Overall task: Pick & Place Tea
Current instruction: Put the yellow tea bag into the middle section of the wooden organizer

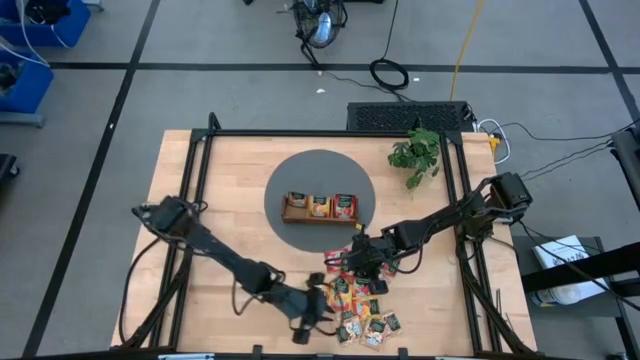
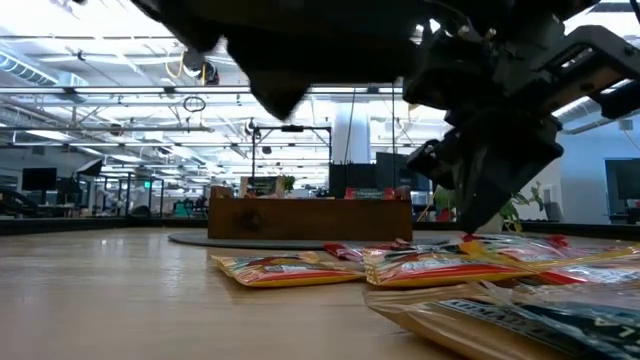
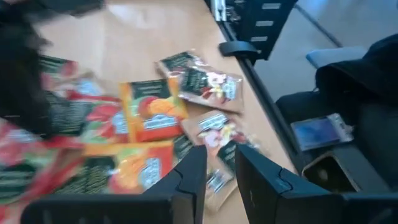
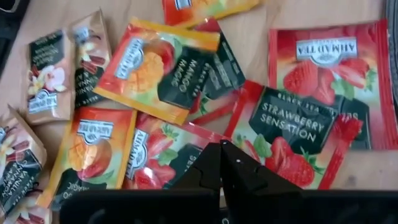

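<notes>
Tea sachets (image 1: pixel 358 305) heaped near front edge; tray (image 1: pixel 321 208) behind, mid-table

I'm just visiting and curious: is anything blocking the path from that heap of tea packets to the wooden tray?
Nothing visible does. Bare table and the grey mat lie between the tea packets and the wooden tray. The right gripper hangs over the heap's tray-side edge, fingers shut; the left gripper is beside the heap.
</notes>
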